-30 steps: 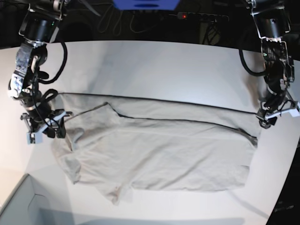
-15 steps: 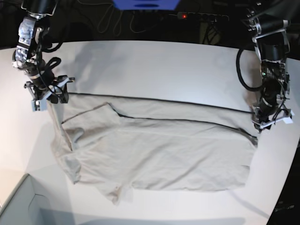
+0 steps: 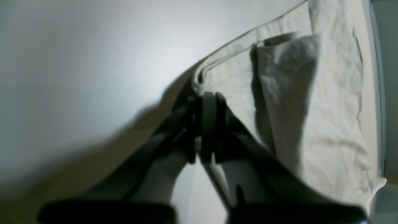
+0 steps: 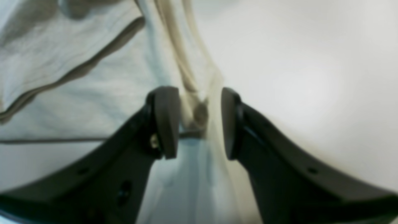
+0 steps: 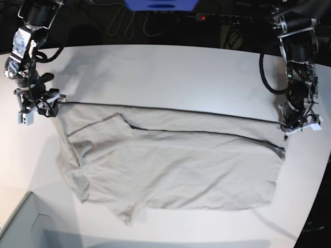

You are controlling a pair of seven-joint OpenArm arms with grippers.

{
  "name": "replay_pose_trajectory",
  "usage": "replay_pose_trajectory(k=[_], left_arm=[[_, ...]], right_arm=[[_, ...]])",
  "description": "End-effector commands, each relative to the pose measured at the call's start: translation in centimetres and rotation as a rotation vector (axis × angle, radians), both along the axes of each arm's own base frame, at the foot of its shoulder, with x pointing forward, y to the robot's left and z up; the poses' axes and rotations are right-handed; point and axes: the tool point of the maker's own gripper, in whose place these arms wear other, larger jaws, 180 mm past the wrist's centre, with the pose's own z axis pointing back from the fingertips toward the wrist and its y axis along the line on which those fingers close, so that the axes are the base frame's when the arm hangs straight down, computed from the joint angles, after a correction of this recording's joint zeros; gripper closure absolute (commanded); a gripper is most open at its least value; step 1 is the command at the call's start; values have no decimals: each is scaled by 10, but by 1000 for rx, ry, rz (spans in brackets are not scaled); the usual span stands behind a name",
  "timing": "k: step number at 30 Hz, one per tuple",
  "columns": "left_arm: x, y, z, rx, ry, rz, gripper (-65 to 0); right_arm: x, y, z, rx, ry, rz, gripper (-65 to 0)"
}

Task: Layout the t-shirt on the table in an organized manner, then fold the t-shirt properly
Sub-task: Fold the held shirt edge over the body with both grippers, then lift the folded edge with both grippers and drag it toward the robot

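The light grey-beige t-shirt lies spread across the white table, folded lengthwise with dark fold lines running left to right. My left gripper stands at the shirt's far right corner. In the left wrist view the left gripper is shut on the hem edge of the t-shirt. My right gripper is at the shirt's upper left corner. In the right wrist view the right gripper has its jaws apart, with a bunched fold of the t-shirt between them.
A pale grey box corner sits at the front left. A power strip with a red light, cables and a blue object lie behind the table. The table's curved edge runs close to the left arm on the right.
My left gripper has shut on the shirt's right corner. My right arm rose from the lower left sleeve area to the upper left corner, then moved outward to the left.
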Motion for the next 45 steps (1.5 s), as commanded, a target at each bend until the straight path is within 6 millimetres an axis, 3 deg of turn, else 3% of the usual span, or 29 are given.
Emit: replay_pose_trajectory(k=[1, 8, 16, 18, 21, 23, 26, 33, 37, 45], left_arm=[[10, 10, 15, 26, -33, 4, 0], [-1, 10, 6, 22, -8, 6, 0], [-10, 10, 0, 25, 10, 5, 0], [-19, 10, -7, 22, 26, 6, 0], [-24, 10, -10, 20, 35, 9, 0], [-24, 10, -8, 22, 32, 6, 0], [-25, 7, 4, 32, 10, -36, 0], [4, -6, 58, 64, -111, -118, 0], [33, -7, 93, 83, -200, -124, 0], [79, -7, 147, 92, -331, -119, 0]], right_arm=[[11, -4, 13, -11, -50, -2, -258], [11, 4, 9, -3, -42, 15, -288], [-2, -3, -33, 66, 77, -21, -280], [-3, -1, -34, 65, 80, -13, -228], [-2, 2, -31, 60, 78, 37, -9], [-3, 2, -31, 57, 84, 50, 0], [4, -1, -12, 24, 38, 95, 0], [36, 3, 53, -87, -108, 164, 0], [66, -1, 93, -134, -165, 168, 0], [103, -17, 136, -186, -195, 157, 0]])
